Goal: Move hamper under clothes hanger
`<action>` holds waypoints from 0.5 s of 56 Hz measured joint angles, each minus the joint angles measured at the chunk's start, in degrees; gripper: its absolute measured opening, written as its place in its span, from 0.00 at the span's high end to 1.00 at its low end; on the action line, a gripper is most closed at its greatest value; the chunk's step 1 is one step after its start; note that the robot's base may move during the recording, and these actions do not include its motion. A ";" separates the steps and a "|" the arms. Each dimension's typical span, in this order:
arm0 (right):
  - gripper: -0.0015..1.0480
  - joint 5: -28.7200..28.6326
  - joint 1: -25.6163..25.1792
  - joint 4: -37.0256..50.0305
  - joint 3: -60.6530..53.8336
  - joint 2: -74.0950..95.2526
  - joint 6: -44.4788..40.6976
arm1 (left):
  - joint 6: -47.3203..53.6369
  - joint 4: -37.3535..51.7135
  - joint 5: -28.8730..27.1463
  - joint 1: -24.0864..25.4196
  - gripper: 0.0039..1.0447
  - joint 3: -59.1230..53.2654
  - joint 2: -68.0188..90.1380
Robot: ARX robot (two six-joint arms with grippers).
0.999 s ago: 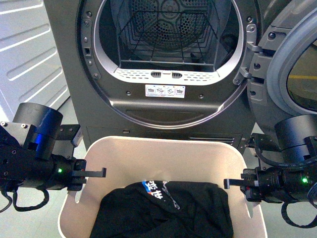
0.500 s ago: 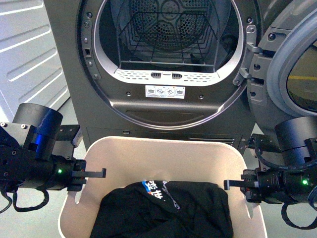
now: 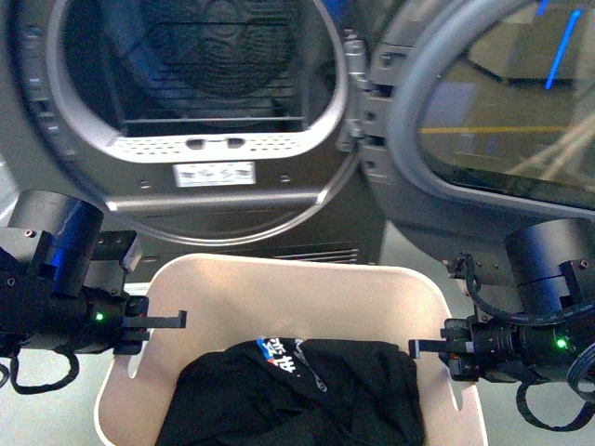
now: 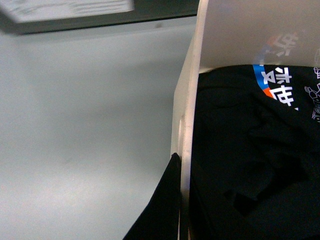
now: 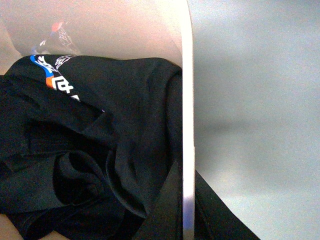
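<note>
1. The left hand sits at the left edge of the front view, its dark arm showing a small green light. It is clamped on the left wall of the hamper. One thin finger reaches over the rim to the inside. In the left wrist view the outer finger lies flat against the outside of that wall. The inner finger cannot be told apart from the dark cloth there.
2. The dark grey dryer fills the upper left and centre behind the hamper. Its round mouth is open and the perforated drum shows inside.
3. The beige hamper stands low in the middle, just in front of the dryer and below its mouth, between the two arms. A slot handle shows in each side wall near the rim. Pale grey floor lies just outside the left wall. Whether the base touches the floor is out of view.
4. A black garment lies crumpled inside the hamper, with a blue, white and orange print turned up towards the dryer side.
5. The dryer's door is open at the upper right, its round glass reflecting the room.
6. The right hand grips the hamper's right wall. The right wrist view shows one dark finger inside against the garment and the other outside, with the rim pinched between them.
</note>
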 joint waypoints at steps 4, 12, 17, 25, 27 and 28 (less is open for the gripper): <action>0.97 0.37 -0.63 0.00 0.02 0.00 -0.09 | 0.02 0.15 0.15 -0.61 0.96 0.00 -0.04; 0.97 0.39 -1.55 0.00 -0.02 0.00 -0.28 | 0.02 0.20 0.83 -1.14 0.96 0.11 -0.04; 0.97 0.35 -1.46 0.00 -0.02 0.02 -0.28 | 0.02 0.20 0.63 -1.14 0.96 0.11 -0.04; 0.97 0.11 -0.83 0.00 -0.02 0.09 -0.26 | 0.02 0.20 0.00 -0.61 0.96 0.09 -0.07; 0.97 0.11 -0.79 0.00 -0.02 0.09 -0.26 | 0.02 0.20 -0.07 -0.52 0.96 0.09 -0.07; 0.97 0.11 -0.79 0.00 -0.02 0.11 -0.26 | 0.02 0.20 -0.04 -0.52 0.96 0.09 -0.07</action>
